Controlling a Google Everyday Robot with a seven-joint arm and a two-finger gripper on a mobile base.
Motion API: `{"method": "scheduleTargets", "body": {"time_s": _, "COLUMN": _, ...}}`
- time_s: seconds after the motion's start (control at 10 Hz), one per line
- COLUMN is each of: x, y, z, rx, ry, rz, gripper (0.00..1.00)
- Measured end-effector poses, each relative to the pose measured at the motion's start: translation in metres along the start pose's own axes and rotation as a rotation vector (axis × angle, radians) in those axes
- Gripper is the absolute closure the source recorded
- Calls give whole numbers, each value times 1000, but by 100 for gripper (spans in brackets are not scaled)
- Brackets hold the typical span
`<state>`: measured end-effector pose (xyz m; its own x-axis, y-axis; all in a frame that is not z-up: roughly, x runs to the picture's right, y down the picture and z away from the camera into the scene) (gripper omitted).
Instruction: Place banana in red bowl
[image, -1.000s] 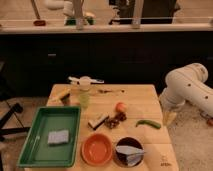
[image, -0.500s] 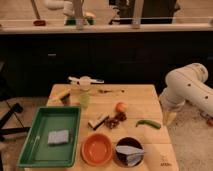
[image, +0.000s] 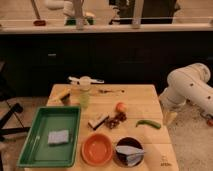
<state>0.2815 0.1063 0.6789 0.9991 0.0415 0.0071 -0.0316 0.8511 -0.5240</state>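
Observation:
The banana (image: 62, 95) is a small pale-yellow curved fruit lying at the far left corner of the wooden table (image: 145, 97). The red bowl (image: 97, 149) is orange-red and empty, and stands at the table's near edge, right of the green tray. The white arm (image: 190, 86) hangs off the table's right side. Its gripper (image: 170, 118) points down beside the right edge, far from both the banana and the bowl, with nothing seen in it.
A green tray (image: 37, 150) holds a blue-grey sponge (image: 58, 136) at the near left. A dark brown bowl (image: 129, 151) with something pale in it stands right of the red bowl. A slim green pod (image: 148, 123), a round orange fruit (image: 120, 107), a wrapped bar (image: 98, 121) and a pale bottle (image: 85, 95) are mid-table.

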Motion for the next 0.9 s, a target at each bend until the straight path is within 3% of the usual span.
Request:
{"method": "scheduleTargets", "body": {"time_s": 0.2, "x": -25, "y": -4, "z": -11, "rx": 40, "ry": -73, "rz": -41, "gripper": 20}}
{"method": "scheduleTargets", "body": {"time_s": 0.5, "x": -88, "y": -15, "z": -37, "rx": 109, "ry": -190, "rz": -137, "gripper": 20}}
{"method": "scheduleTargets", "body": {"time_s": 0.9, "x": -161, "y": -26, "z": -58, "rx": 164, "ry": -238, "rz": -289, "gripper": 20}}
